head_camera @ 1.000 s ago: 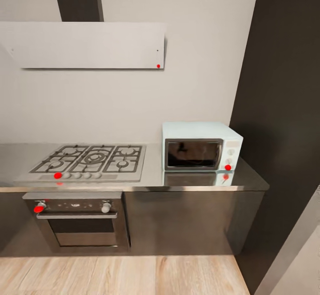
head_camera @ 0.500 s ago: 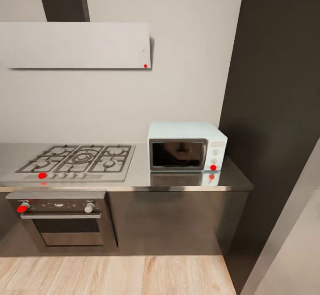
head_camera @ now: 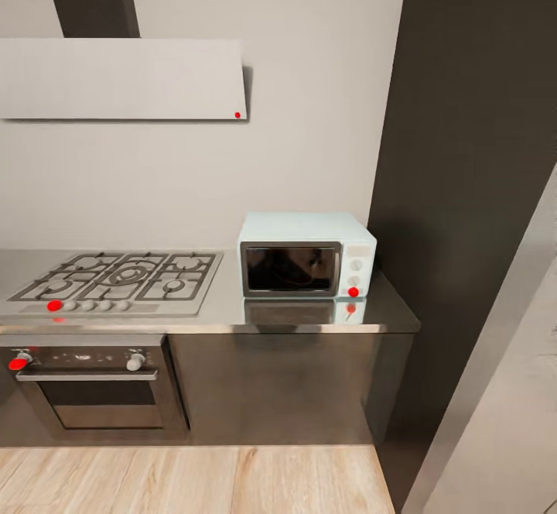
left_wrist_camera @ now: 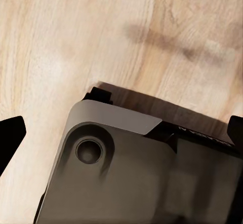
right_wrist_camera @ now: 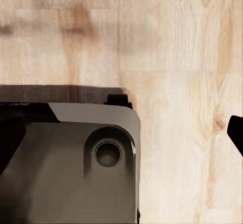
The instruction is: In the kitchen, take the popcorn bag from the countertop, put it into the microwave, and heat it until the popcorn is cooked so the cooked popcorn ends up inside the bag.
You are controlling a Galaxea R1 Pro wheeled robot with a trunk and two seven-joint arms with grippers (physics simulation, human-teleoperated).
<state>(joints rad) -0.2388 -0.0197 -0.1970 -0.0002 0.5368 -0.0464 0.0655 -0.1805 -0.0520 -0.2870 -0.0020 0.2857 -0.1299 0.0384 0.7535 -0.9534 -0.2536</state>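
Pale-blue microwave [head_camera: 307,255], door shut, set on worktop [head_camera: 224,314] beside gas hob [head_camera: 116,283]; left gripper [left_wrist_camera: 121,133] fingertips spread wide, right gripper's state not discernible.

Countertop [head_camera: 224,314] bearing microwave [head_camera: 306,255], hob [head_camera: 116,279]

The head camera stood back from the small pale-blue microwave [head_camera: 307,255] and looked forward and slightly down at it. Both wrist cameras pointed straight down, close over the light wooden plank floor [left_wrist_camera: 61,41] and the grey rounded robot base [right_wrist_camera: 66,163], which both views shared.
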